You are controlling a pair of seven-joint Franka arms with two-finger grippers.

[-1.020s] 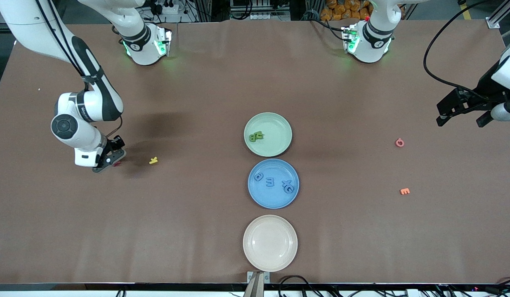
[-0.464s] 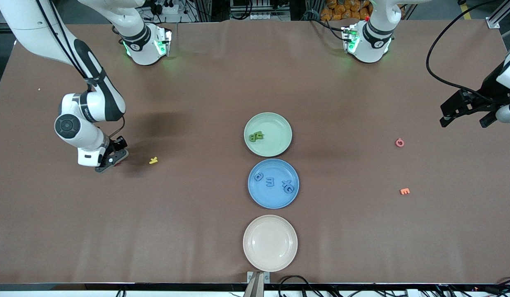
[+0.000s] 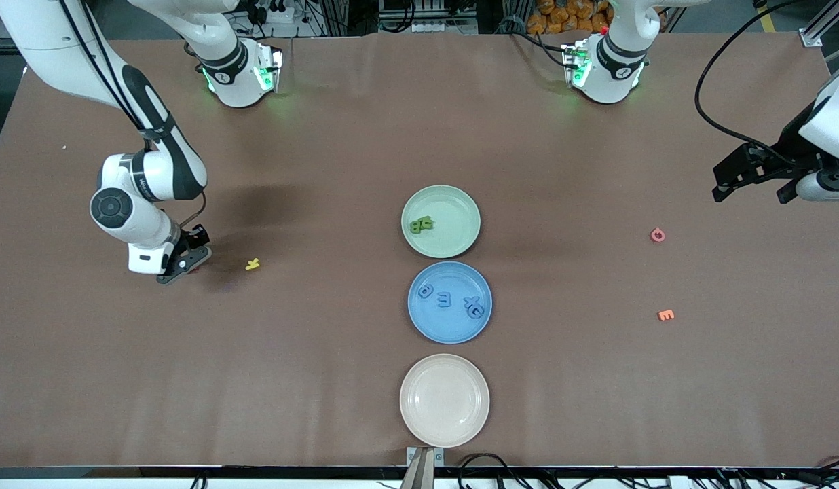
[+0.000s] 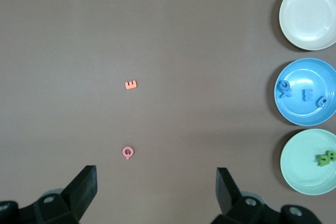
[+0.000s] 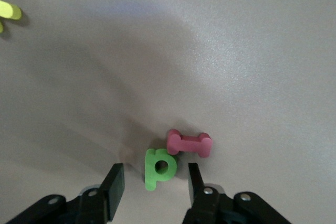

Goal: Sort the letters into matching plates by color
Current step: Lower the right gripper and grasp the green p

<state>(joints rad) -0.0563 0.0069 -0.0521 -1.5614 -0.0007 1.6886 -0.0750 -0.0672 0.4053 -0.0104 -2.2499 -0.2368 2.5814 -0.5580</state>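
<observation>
A green letter P (image 5: 160,169) lies on the table between the fingers of my right gripper (image 5: 153,182), with a gap on each side; the gripper is open and low over the table (image 3: 186,263) at the right arm's end. A red letter (image 5: 189,143) touches the P. The mint green plate (image 3: 457,224) holds two green letters (image 3: 421,224). The blue plate (image 3: 446,326), nearer the camera, holds several blue letters (image 3: 444,299). My left gripper (image 3: 747,197) hangs open over the left arm's end, its fingers (image 4: 84,187) wide apart with nothing between them.
A cream plate (image 3: 444,401) sits nearest the camera, in line with the other two. A yellow letter (image 3: 252,264) lies close to the right gripper. A pink Q (image 3: 657,235) and an orange E (image 3: 666,314) lie at the left arm's end.
The right gripper shifted slightly and its fingers have narrowed around the green P. The left gripper drifted a little above its end of the table, still wide open.
</observation>
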